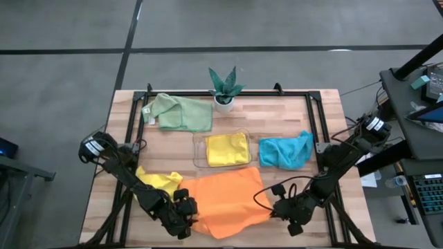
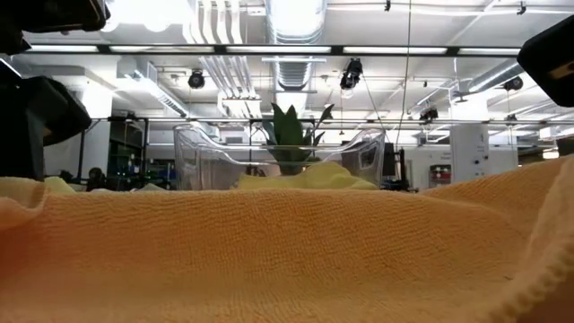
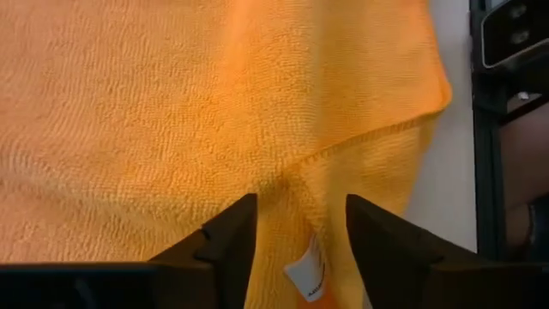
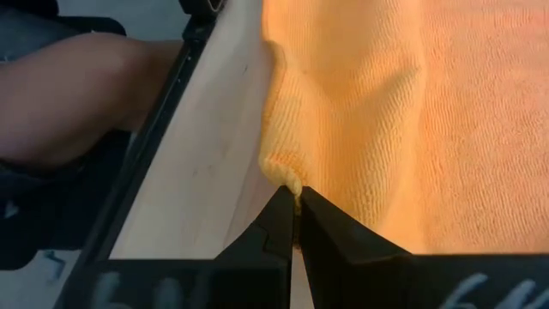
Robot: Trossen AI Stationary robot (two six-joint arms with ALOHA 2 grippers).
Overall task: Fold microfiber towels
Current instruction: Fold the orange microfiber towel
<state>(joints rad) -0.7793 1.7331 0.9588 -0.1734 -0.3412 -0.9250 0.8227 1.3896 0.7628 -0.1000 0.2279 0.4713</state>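
We judge the folding barely begun. Nearest us, the orange towel (image 1: 227, 200) lies spread out at the front edge of the table (image 1: 332, 111), in front of the clear tray (image 1: 199, 153), with some creases near its front corners. The left end effector (image 3: 298, 249) sits at its front corner with the fingers apart, the tagged corner lying loose between them, so it holds nothing. The right end effector (image 4: 294, 225) at the other front corner is pinched tight on the towel's hem. Beside the orange towel, to the left of the tray, a yellow towel (image 1: 160, 182) lies rumpled under the left arm. A second yellow towel (image 1: 227, 149) rests in the tray and looks squared, probably folded already. Right of the tray the teal towel (image 1: 285, 151) is bunched; behind the tray the pale green towel (image 1: 180, 113) lies loosely heaped beside the potted plant (image 1: 224, 87). From table height the orange cloth blocks nearly everything, and the yellow towel's full extent is hidden by the arm.
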